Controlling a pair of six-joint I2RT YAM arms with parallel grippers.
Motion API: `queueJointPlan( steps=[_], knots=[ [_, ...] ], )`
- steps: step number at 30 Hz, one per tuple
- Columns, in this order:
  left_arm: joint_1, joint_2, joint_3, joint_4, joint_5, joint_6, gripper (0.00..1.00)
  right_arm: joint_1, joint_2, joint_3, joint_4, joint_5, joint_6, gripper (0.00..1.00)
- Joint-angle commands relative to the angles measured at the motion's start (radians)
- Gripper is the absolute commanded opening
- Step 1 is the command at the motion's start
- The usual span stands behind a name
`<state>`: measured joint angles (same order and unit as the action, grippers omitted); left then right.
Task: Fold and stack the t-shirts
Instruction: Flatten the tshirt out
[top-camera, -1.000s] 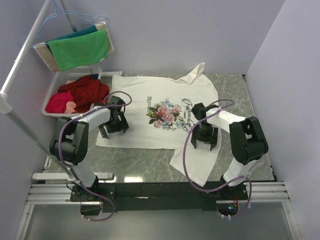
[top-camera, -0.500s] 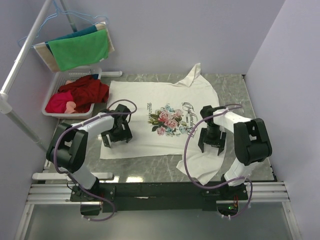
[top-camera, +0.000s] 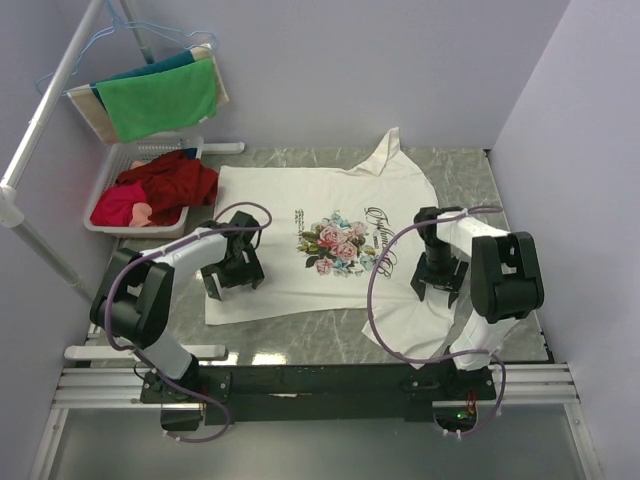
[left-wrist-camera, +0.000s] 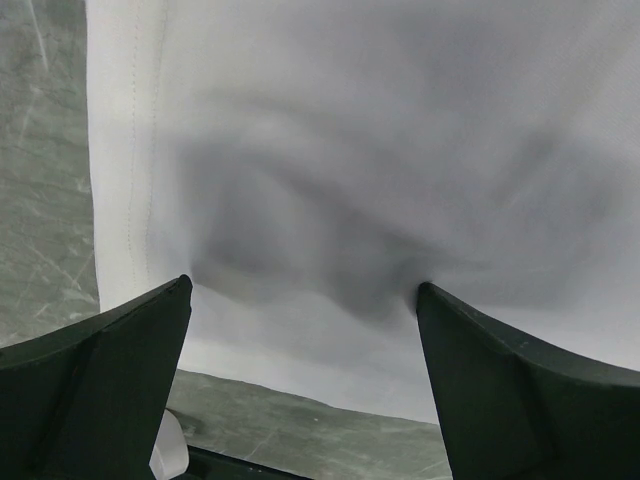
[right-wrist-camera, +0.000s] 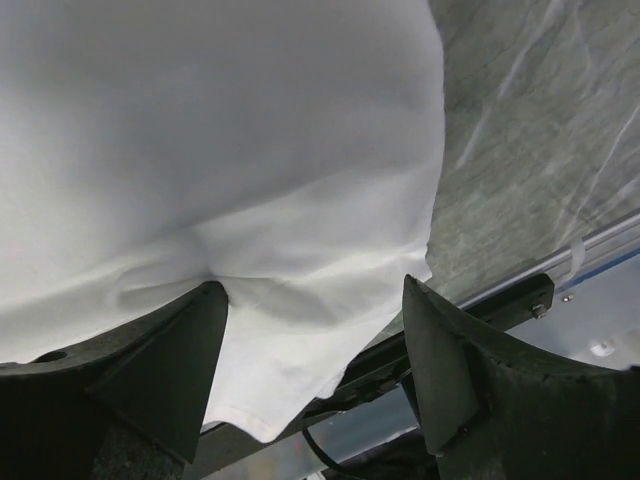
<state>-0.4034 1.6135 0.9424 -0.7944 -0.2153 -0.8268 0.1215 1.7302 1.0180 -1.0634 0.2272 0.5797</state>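
One white t-shirt (top-camera: 300, 215) with a pink-rose floral print (top-camera: 338, 243) and dark script lies spread print-up on the grey table (top-camera: 300, 335). One sleeve points to the back, the other hangs over the near right. My left gripper (top-camera: 232, 277) is open, jaws down on the shirt's left hem. In the left wrist view the gripper (left-wrist-camera: 305, 288) straddles plain white cloth (left-wrist-camera: 350, 150). My right gripper (top-camera: 437, 280) is partly shut, jaws down on the shirt's right side. In the right wrist view the gripper (right-wrist-camera: 312, 285) spans a puckered fold of the shirt (right-wrist-camera: 200, 120).
A white basket (top-camera: 112, 165) of red clothes stands at the back left. A green cloth (top-camera: 160, 95) hangs on the rack above it. A slanted rack pole (top-camera: 40, 250) runs down the left. The mounting rail (top-camera: 320, 385) runs along the near edge. Walls close the back and right.
The right gripper has moved right and the left one slightly nearer, both pressed on the shirt. The shirt has slid slightly nearer, and its near-right sleeve has shifted right.
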Motion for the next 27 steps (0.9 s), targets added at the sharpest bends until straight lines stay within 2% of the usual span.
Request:
queueJointPlan(
  steps=[1,7,11,13,15,17,18,19,20,22,24,25,27],
  knots=[
    [0.002,-0.009,0.001,-0.072,-0.053,0.002,1.00,-0.008,0.002,0.065,-0.058,0.100,0.040,0.76],
    [0.002,-0.090,0.123,-0.129,-0.148,-0.006,0.99,0.013,-0.132,0.195,-0.079,0.095,0.091,0.76],
    [0.034,-0.060,0.290,-0.099,-0.214,0.024,0.99,0.012,-0.130,0.332,-0.049,0.060,0.103,0.76],
    [0.067,-0.005,0.411,-0.065,-0.200,0.041,0.99,0.013,-0.078,0.407,0.021,0.012,0.091,0.76],
    [0.121,0.107,0.504,-0.043,-0.174,0.063,0.99,0.012,0.029,0.508,0.063,-0.037,0.077,0.76],
    [0.158,0.248,0.672,-0.036,-0.122,0.075,1.00,0.010,0.118,0.594,0.112,-0.089,0.046,0.76],
    [0.164,0.296,0.724,-0.022,-0.099,0.089,0.99,0.012,0.206,0.693,0.131,-0.098,0.046,0.76],
    [0.169,0.343,0.842,-0.020,-0.085,0.097,0.99,0.012,0.253,0.744,0.146,-0.117,0.023,0.77],
    [0.172,0.444,0.902,-0.019,-0.061,0.116,1.00,0.013,0.299,0.855,0.158,-0.135,0.008,0.78],
    [0.175,0.584,1.072,-0.022,-0.042,0.147,0.99,0.012,0.446,0.989,0.131,-0.140,-0.026,0.78],
    [0.176,0.664,1.171,-0.028,-0.022,0.167,1.00,0.012,0.565,1.152,0.094,-0.127,-0.041,0.79],
    [0.179,0.722,1.238,-0.028,-0.019,0.178,0.99,0.012,0.592,1.184,0.092,-0.121,-0.056,0.79],
    [0.186,0.761,1.268,-0.002,0.000,0.189,0.99,0.012,0.618,1.182,0.146,-0.120,-0.072,0.80]
  ],
)
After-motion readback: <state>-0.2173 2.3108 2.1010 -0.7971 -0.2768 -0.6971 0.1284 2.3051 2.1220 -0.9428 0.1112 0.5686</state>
